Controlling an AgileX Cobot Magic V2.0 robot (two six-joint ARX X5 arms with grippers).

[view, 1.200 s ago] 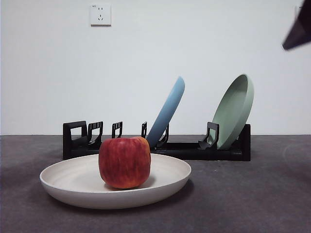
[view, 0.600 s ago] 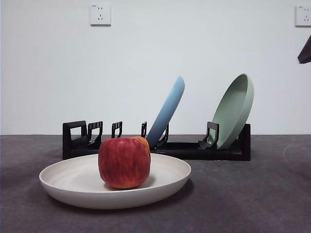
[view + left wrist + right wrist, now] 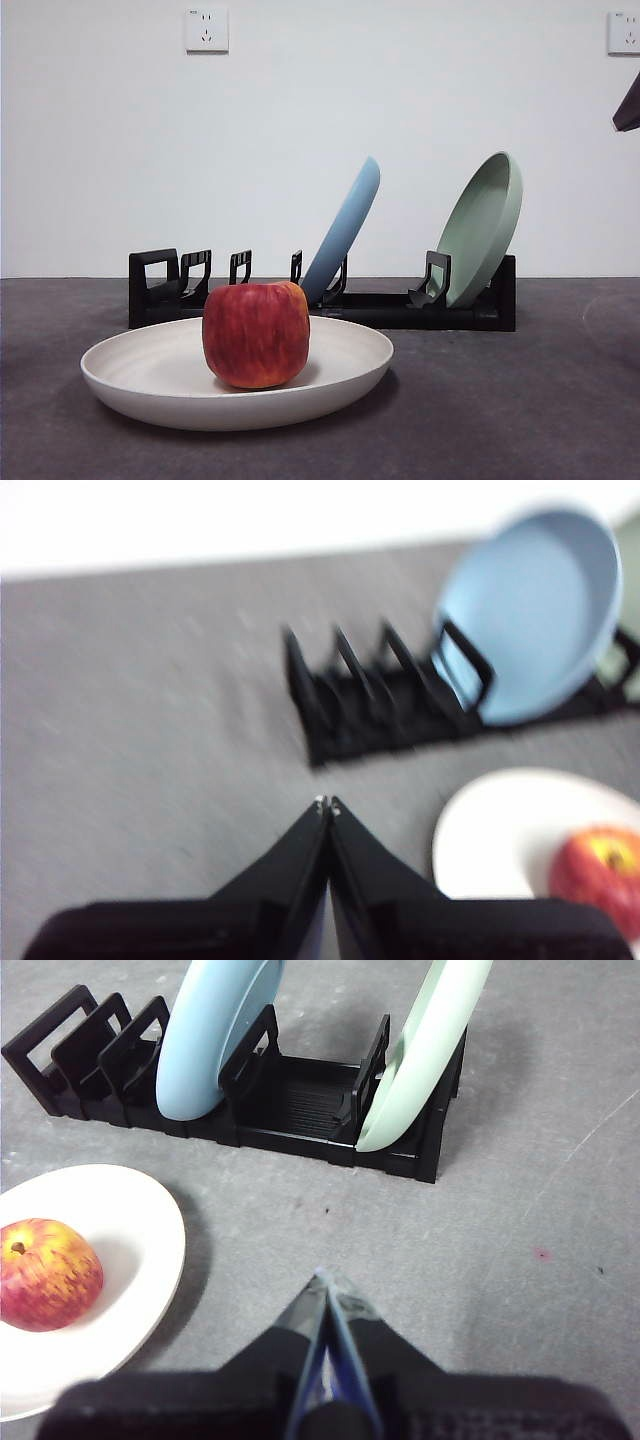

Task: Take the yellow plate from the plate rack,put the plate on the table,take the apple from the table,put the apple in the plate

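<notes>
The apple (image 3: 256, 334) sits upright, stem up, in the yellow plate (image 3: 150, 375), lower left on the tabletop (image 3: 500, 400). Behind, the rack (image 3: 380, 308) holds tilted blue (image 3: 345, 228) and green (image 3: 485, 225) plates. Both pincers, left (image 3: 327, 804) and right (image 3: 322, 1278), are closed and empty.

- The yellow plate (image 3: 150, 385) lies on the surface (image 3: 500, 410) in front of the plate rack (image 3: 370, 305), with the apple (image 3: 256, 334) standing up from its middle.
- Behind it, the light blue plate (image 3: 345, 232) and pale green plate (image 3: 482, 228) lean tall in the rack, with an open stretch of rack between them.
- The rack's holders (image 3: 195, 272) beyond the blue plate hold nothing.
- Bare surface lies on either side of the yellow plate.
</notes>
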